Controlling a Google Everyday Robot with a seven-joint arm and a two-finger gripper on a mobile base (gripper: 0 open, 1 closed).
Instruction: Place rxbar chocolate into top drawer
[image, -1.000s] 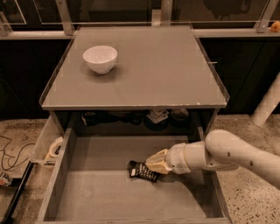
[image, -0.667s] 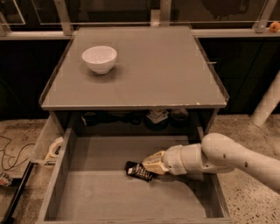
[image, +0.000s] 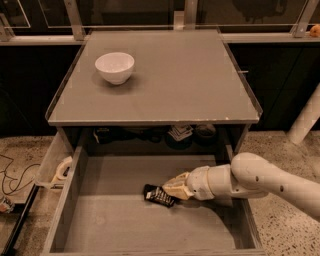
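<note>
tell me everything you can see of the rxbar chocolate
The rxbar chocolate is a small flat bar in a dark wrapper with pale lettering too small to read. It sits inside the open top drawer, near its middle, slanted with its left end toward the drawer's back and low over the grey bottom; whether it rests there is unclear. The hand reaches in from the right and meets the bar's right end, covering a little of it. Nothing else touches it.

A: The top drawer (image: 125, 225) looks matt grey and smooth. The rxbar chocolate (image: 159, 195) wrapper is dark and slightly glossy.
B: The gripper (image: 173, 191), inside the drawer at the bar, looks like smooth cream plastic. The white bowl (image: 114, 67) looks glazed.
</note>
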